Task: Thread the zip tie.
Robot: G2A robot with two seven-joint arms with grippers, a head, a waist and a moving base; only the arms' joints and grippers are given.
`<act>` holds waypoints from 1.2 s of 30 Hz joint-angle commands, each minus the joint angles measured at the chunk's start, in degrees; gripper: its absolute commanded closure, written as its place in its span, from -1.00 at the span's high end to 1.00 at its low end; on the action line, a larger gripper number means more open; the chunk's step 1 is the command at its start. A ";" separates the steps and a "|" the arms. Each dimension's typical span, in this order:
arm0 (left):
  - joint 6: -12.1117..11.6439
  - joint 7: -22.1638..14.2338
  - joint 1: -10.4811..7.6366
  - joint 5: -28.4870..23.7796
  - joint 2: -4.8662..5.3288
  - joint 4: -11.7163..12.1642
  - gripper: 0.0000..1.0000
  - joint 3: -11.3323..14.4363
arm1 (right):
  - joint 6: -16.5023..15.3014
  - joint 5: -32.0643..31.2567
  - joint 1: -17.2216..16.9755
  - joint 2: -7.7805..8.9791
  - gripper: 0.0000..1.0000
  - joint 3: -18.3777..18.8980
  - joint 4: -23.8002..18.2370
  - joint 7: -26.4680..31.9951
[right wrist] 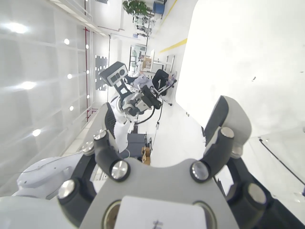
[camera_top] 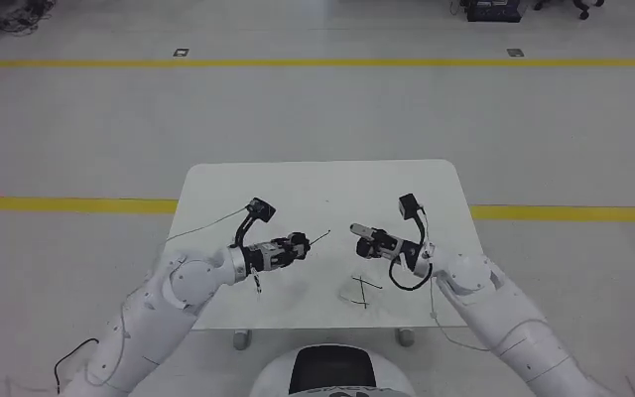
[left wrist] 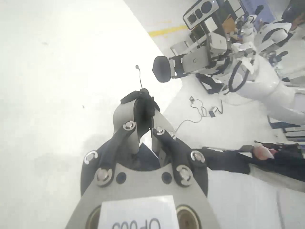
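I am only at the start: my left gripper [left wrist: 142,100] is pinching the thin black plastic zip tie [left wrist: 140,78] tight between its pads. The tie's short free end is poking out beyond them, above the white rectangular table [camera_top: 298,189]. Nothing is looking threaded yet, so I am judging that feeding the tail through the head is all left to do. My right gripper [right wrist: 164,110] is hanging empty, fingers spread wide, facing the left one across a gap. A few loose black ties [camera_top: 362,290] are lying on the table below.
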 commanded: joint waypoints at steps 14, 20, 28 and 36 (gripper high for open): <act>0.00 -4.89 -3.23 -5.29 0.23 2.54 -1.00 0.81 | -0.18 0.70 2.20 -0.03 1.00 -0.20 1.76 6.06; 0.00 -4.89 -3.23 -5.29 0.23 2.54 -1.00 0.81 | -0.18 0.70 2.20 -0.03 1.00 -0.20 1.76 6.06; 0.00 -7.44 -3.58 -10.00 0.03 2.78 -1.00 2.16 | -2.41 0.16 2.62 -0.01 1.00 -0.53 2.26 9.56; 0.00 -17.54 -6.35 -21.38 -0.11 5.84 -1.00 3.48 | -7.84 3.62 7.80 -0.76 1.00 -2.08 10.21 22.72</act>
